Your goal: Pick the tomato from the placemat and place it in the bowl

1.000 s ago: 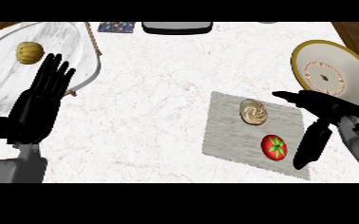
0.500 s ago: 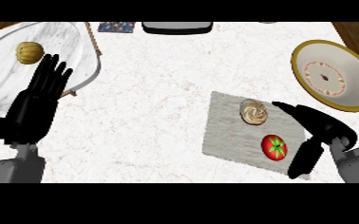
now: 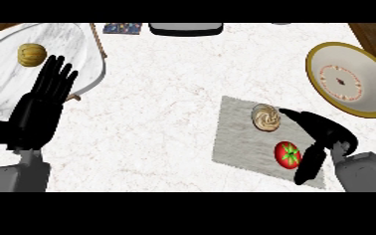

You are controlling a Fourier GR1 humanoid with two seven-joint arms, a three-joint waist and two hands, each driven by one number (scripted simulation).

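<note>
Item: small round red tomato with a green stalk star. It lies on a grey rectangular fabric placemat, towards the mat's near right corner, in the near right part of the white speckled counter.

Handling, by my reckoning: light, smooth-skinned and apt to roll or slip, and it will bruise if squeezed. Best taken across its widest girth, thumb on one flank and fingers on the other.

Neighbour: a pale swirled pastry on the same mat, just beyond the tomato and apart from it, so it could be nudged.

Right hand: black, arched round the tomato's right side with fingers and thumb spread. It holds nothing. Its fingertips sit just beside the fruit, and I cannot tell whether they touch it.

Left hand: resting by the counter's left edge, fingers straight and apart.

Destination: a wide yellow-rimmed bowl at the counter's right edge, beyond the mat and not yet holding the tomato.
</note>
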